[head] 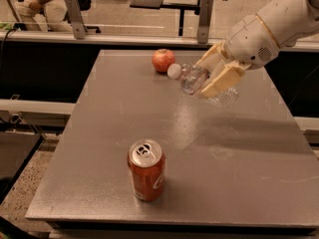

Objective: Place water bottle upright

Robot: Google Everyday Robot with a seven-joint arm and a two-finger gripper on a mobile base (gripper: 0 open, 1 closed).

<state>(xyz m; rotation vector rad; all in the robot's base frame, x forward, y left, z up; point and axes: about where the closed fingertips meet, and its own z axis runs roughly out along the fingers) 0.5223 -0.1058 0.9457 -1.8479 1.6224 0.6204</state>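
The water bottle (192, 78) is a clear ribbed plastic bottle with a white cap (174, 70). It is tilted about halfway upright in the air above the grey table (124, 113), cap pointing up and left toward the apple. My gripper (212, 76) is at the upper right of the camera view, its tan fingers (222, 80) shut around the bottle's middle. The bottle's base end shows past the fingers on the right. The label band is hidden by the fingers.
A red apple (163, 60) sits at the table's far edge, just left of the bottle cap. A red soda can (146, 170) stands upright near the front. A railing and office furniture lie beyond the table.
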